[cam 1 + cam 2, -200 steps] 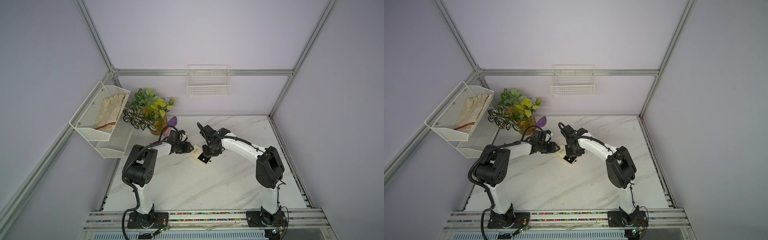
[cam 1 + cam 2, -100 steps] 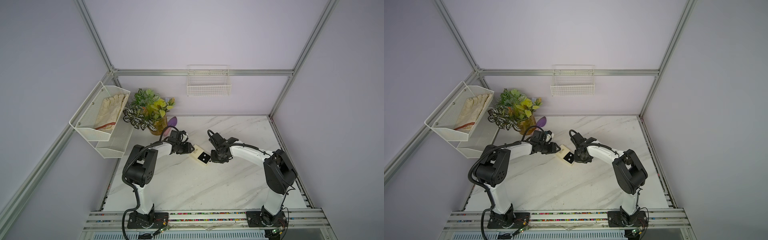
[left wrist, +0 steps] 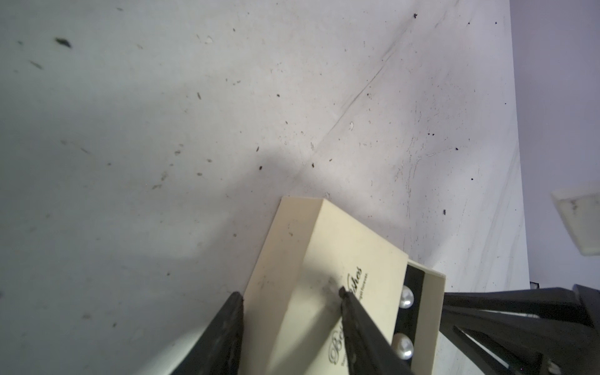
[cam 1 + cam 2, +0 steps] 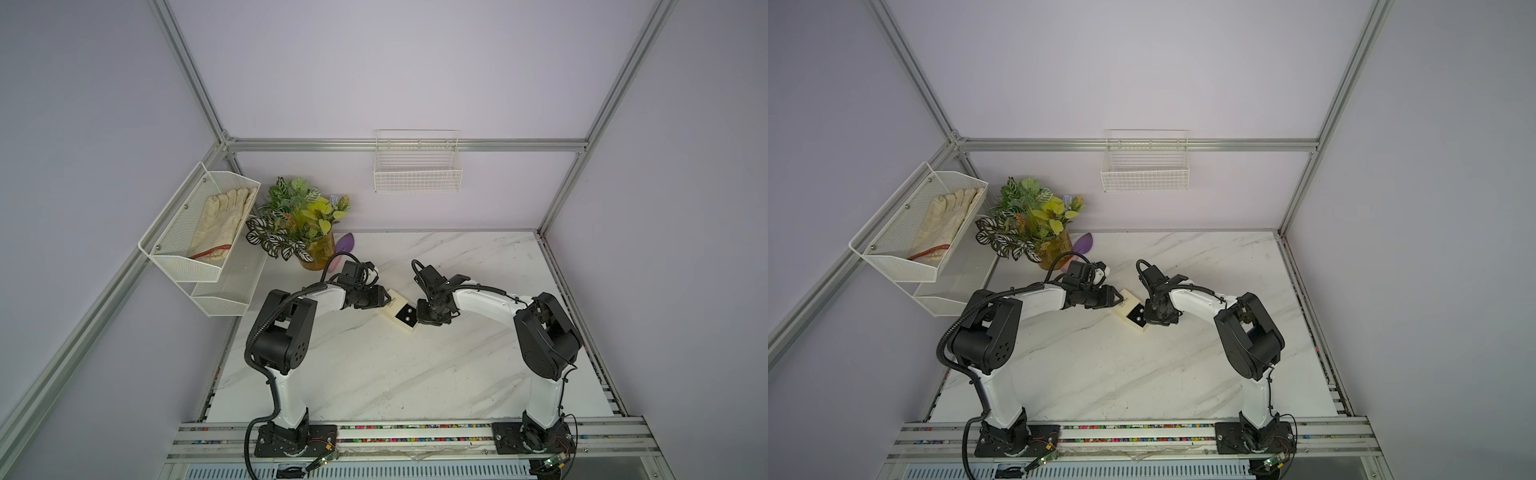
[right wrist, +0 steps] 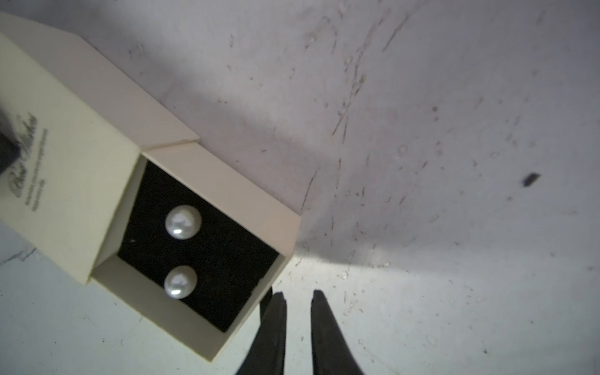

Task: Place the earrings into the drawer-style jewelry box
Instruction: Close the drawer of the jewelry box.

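The cream jewelry box (image 5: 74,162) lies on the marble table with its black-lined tray (image 5: 227,185) slid out. Both pearl-white earrings (image 5: 182,222) (image 5: 180,281) sit on the black lining, and they also show as earrings (image 3: 406,298) in the left wrist view. My left gripper (image 3: 289,295) is shut on the box's sleeve (image 4: 395,302), one finger at its side and one on its lettered top. My right gripper (image 5: 298,293) hovers low beside the tray's outer corner. Its fingers stand a narrow gap apart with nothing between them. In both top views the right gripper (image 4: 1148,318) sits just right of the tray.
A potted plant (image 4: 309,232) and a purple object (image 4: 347,242) stand at the back left of the table (image 4: 415,374). A white mesh shelf holding a glove (image 4: 199,232) hangs on the left wall, and a wire basket (image 4: 417,166) on the back wall.
My right gripper has come off from over the tray, swung out to the right, then settled low beside the tray's end with narrower jaws. The left arm and the box stayed put.
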### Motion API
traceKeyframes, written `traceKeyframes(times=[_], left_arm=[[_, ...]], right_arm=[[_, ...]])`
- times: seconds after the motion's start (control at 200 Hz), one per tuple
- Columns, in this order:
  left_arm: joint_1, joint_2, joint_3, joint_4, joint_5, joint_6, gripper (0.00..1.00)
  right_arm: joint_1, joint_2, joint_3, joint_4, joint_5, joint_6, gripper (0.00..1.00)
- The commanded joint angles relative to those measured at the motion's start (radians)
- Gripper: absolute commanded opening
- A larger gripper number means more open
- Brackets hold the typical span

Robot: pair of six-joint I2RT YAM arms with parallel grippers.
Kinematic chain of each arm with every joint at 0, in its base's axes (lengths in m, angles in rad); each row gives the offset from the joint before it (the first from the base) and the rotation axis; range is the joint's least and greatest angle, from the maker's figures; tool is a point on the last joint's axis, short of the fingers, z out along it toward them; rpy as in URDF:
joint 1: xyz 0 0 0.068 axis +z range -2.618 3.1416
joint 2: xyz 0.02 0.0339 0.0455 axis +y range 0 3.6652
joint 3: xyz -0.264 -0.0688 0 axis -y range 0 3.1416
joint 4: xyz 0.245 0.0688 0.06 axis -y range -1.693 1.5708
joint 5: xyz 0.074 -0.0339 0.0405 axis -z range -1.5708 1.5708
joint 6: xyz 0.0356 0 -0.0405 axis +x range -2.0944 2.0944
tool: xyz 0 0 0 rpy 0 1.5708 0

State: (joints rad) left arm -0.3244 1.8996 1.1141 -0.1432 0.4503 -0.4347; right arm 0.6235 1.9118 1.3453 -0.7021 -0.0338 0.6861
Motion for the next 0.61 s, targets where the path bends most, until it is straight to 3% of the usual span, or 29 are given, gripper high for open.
traceKeyframes(times=[0.0, 0.6], left_arm=[[-0.010, -0.054, -0.022, 0.016, 0.014, -0.011, 0.49], [-0.044, -0.078, -0.071, 0.052, 0.028, -0.039, 0.49]], right_arm=[[-0.005, 0.013, 0.032, 0.029, -0.019, -0.003, 0.20], [-0.019, 0.047, 0.061, 0.087, -0.070, 0.000, 0.20]])
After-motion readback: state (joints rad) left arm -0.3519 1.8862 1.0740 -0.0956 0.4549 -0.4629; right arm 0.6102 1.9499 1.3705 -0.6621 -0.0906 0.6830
